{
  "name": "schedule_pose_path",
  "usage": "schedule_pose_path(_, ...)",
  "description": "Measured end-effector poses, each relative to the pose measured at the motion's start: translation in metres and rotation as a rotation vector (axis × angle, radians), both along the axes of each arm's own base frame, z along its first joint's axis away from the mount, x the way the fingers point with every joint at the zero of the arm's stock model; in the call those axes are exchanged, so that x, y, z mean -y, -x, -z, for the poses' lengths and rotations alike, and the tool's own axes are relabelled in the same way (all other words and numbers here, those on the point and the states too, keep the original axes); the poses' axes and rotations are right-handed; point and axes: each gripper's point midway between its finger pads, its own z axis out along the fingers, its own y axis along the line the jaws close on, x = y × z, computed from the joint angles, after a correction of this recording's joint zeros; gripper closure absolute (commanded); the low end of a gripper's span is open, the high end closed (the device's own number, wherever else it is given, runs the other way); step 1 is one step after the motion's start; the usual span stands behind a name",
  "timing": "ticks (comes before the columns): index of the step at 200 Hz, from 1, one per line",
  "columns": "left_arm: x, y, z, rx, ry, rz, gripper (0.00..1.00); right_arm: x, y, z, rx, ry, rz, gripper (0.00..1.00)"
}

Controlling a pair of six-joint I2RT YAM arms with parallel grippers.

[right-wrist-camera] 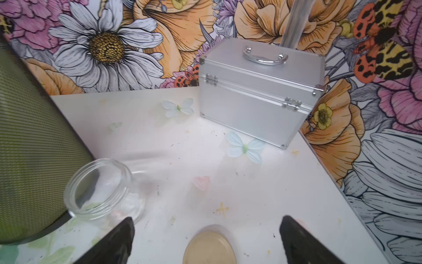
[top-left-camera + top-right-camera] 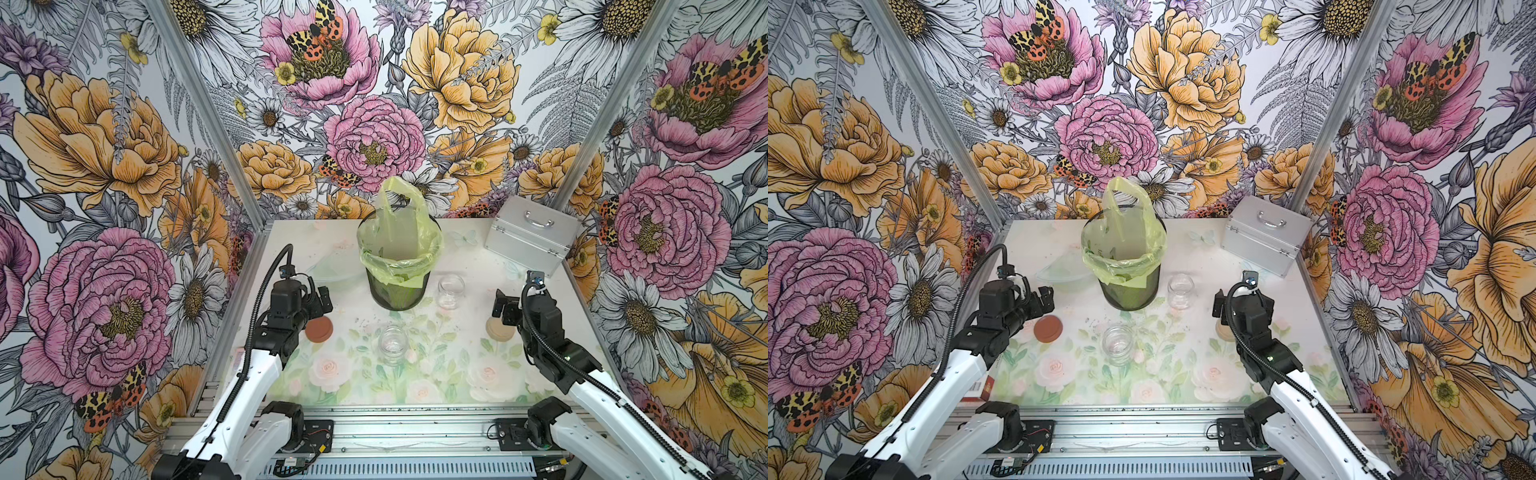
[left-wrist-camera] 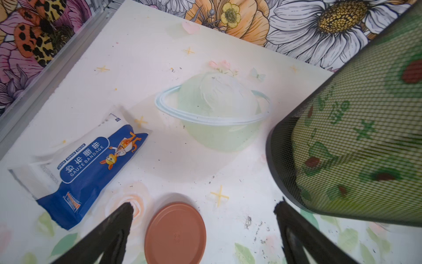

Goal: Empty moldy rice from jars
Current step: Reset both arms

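Two lidless clear glass jars stand upright on the table in both top views: one [image 2: 451, 291] [image 2: 1180, 291] right of the bin, one [image 2: 392, 345] [image 2: 1118, 344] in front of it. The farther jar [image 1: 100, 189] looks empty in the right wrist view. The moldy rice is out of view. A copper-orange lid [image 2: 319, 329] [image 3: 175, 233] lies flat below my open left gripper [image 2: 322, 299] [image 3: 204, 205]. A beige lid [image 2: 500, 329] [image 1: 209, 246] lies below my open right gripper [image 2: 500, 307] [image 1: 206, 219]. Neither gripper holds anything.
A tall dark mesh bin [image 2: 399, 286] lined with a yellow-green bag stands at centre back. A silver case [image 2: 532, 232] sits at the back right. A gauze bandage packet [image 3: 86, 160] lies at the back left.
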Motion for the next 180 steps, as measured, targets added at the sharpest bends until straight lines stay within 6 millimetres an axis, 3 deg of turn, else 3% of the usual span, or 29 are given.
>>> schedule_pose_path(45, -0.025, -0.021, 0.013, 0.048, -0.020, -0.078, 0.01, 0.047, -0.034, 0.037, -0.043, -0.067, 0.095, 0.00)
schedule_pose_path(112, -0.062, -0.049, 0.029, 0.130, -0.063, -0.147, 0.01, 0.064, -0.055, 0.083, -0.018, -0.049, 0.098, 0.00)
schedule_pose_path(180, -0.064, -0.080, 0.056, 0.177, -0.118, -0.087, 0.01, 0.065, -0.077, 0.079, 0.073, -0.016, 0.068, 0.00)
